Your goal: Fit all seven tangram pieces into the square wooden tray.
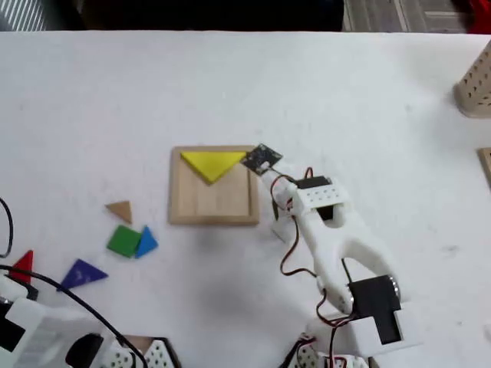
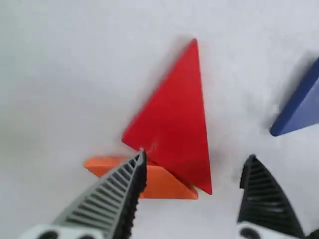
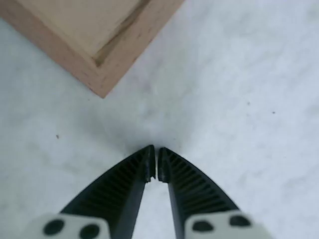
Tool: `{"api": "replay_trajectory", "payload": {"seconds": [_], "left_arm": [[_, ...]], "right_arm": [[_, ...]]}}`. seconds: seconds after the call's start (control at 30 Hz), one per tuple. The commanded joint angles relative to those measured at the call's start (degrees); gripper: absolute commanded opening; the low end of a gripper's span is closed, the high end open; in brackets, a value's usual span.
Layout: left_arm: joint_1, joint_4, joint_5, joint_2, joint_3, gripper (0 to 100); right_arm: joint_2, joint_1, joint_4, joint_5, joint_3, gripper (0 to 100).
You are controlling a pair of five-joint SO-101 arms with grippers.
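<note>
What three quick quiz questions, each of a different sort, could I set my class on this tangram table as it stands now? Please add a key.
1. True or false: the yellow triangle lies inside the wooden tray.
2. Pick one: under the open left gripper, the red triangle lies partly on top of which piece? A. a green square. B. an orange piece. C. a yellow triangle.
3. Fill the gap: the right gripper, over the table beside a corner of the tray, is ___ (open or shut) and holds nothing.

Key: 1 true; 2 B; 3 shut.
</note>
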Motion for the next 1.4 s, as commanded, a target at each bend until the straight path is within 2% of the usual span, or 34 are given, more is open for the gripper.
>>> {"api": "replay_trajectory", "payload": {"seconds": [0.0,0.2,0.3,0.63,0.7,0.83,0.97,1.37], "left_arm": [[-1.01,-14.07,0.18,-0.48,8.35,30],[-1.10,-33.58,10.90,-0.57,16.35,30],[-1.10,-37.71,15.56,-0.92,17.93,30],[-0.57,-37.89,15.47,-0.57,18.29,30],[-0.48,-37.36,13.36,-0.84,18.29,30],[1.36,-32.53,9.41,-0.84,17.76,19],[2.24,-30.07,8.62,-0.84,17.76,10],[2.77,-29.63,8.62,-1.10,17.05,9]], "right_arm": [[-1.36,-1.01,1.10,0.62,0.35,1.9],[-1.36,-1.01,1.19,0.62,0.35,1.9],[-1.36,-1.01,1.19,0.62,0.35,1.9],[-1.36,-1.01,1.19,0.62,0.35,1.9],[-1.36,-1.01,1.19,0.62,0.35,1.9],[-1.36,-1.01,1.19,0.62,0.35,1.9],[-1.36,-1.01,1.19,0.53,0.35,1.9],[-1.36,-1.01,1.80,0.62,0.35,1.9]]}}
